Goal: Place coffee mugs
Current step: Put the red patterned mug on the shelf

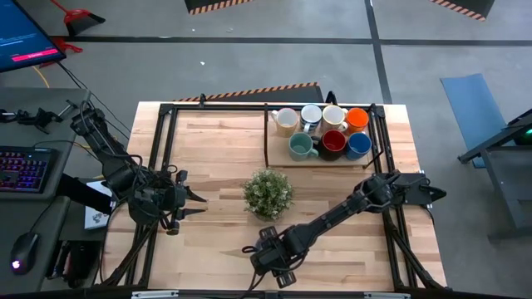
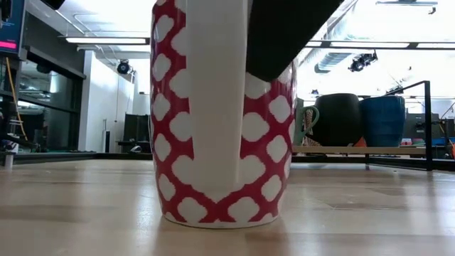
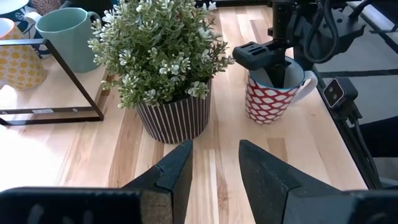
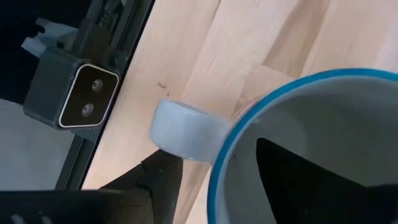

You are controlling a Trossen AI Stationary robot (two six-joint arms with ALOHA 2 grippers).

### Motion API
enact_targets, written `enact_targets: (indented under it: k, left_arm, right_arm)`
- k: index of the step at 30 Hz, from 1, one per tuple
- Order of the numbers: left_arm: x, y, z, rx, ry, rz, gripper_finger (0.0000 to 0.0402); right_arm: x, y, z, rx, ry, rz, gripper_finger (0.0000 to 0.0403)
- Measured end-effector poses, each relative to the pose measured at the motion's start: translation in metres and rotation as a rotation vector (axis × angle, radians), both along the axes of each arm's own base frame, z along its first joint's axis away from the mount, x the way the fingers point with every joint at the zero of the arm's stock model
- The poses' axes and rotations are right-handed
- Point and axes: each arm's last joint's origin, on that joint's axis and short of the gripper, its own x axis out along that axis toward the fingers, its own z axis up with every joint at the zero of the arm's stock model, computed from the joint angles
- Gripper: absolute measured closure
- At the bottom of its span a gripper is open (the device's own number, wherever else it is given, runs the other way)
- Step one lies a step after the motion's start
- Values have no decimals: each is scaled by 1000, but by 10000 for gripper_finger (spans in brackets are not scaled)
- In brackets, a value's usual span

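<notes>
Your item: red-and-white lattice mug (image 3: pixel 271 93), blue rim, pale handle, low centre of the high view. Right gripper (image 3: pixel 273 70) straddles its rim, fingers spread, one inside. Both wrist views show that; left gripper (image 3: pixel 214 180) gapes, empty, at left.

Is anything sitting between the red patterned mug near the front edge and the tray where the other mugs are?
Yes. The potted plant stands on the table between the red patterned mug, which the right gripper straddles at the rim, and the tray of mugs. A straight path would meet the plant; going up and over looks clear.
</notes>
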Motion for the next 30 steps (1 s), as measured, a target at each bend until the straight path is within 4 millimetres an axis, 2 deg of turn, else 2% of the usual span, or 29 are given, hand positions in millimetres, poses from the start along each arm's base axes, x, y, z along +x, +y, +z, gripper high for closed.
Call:
enact_targets:
  k: [9,15,21,24,27,30]
  left_arm:
    - [0,0,0,0,0,0,282]
    - [0,0,0,0,0,0,282]
    - [0,0,0,1,2,0,282]
    - [0,0,0,-1,1,1,282]
    - [0,0,0,-4,-1,1,282]
    - [0,0,0,-16,-1,9,282]
  right_arm:
    - [5,-7,0,19,3,-73,285]
    - [7,-8,3,46,-9,-157,386]
    - [8,3,8,53,-85,-165,398]
    - [4,14,24,36,-114,-164,398]
    - [-6,30,53,-24,-195,-154,399]
    - [-24,41,86,-144,-272,-175,400]
